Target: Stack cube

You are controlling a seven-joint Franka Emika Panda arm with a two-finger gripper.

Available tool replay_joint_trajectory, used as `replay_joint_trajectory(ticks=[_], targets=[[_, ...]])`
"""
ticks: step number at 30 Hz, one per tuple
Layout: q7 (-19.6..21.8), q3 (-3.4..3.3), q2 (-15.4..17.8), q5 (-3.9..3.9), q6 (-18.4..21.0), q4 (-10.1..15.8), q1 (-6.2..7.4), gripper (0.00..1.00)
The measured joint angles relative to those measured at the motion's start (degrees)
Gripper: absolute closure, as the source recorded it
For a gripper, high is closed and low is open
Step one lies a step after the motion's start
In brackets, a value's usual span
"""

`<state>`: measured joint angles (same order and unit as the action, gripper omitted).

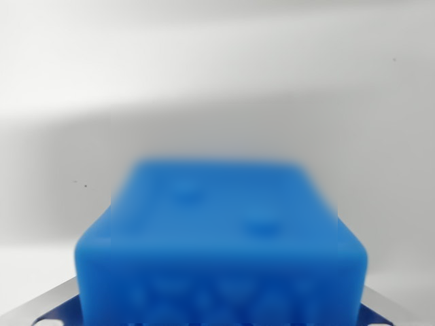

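A blue cube (221, 238) fills the lower middle of the wrist view, very close to the camera and blurred, with two small raised studs on its top face. Grey metal fingers (47, 305) show at the bottom left and bottom right corners, pressed against the cube's two sides. My gripper (217, 312) is shut on the cube. The cube's lower part and whatever lies under it are hidden. No second cube is in view.
A white table surface (217, 81) spreads behind and around the cube. A wide soft grey shadow crosses it at mid height. A few tiny dark specks (80, 182) mark the surface on the left.
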<state>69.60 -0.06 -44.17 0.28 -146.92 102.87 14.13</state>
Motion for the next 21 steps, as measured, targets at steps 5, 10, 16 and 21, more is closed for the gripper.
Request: replay_joint_trajectory(ticks=[5,10,16,21], targets=[[0.0,0.00,0.8,0.00,0.4,0.2,0.00,1.00],[0.0,0.00,1.5,0.00,0.8,0.5,0.00,1.00],[0.0,0.00,2.7,0.00,1.7,0.8,0.00,1.00],[0.0,0.00,3.9,0.00,2.5,1.1,0.00,1.00]])
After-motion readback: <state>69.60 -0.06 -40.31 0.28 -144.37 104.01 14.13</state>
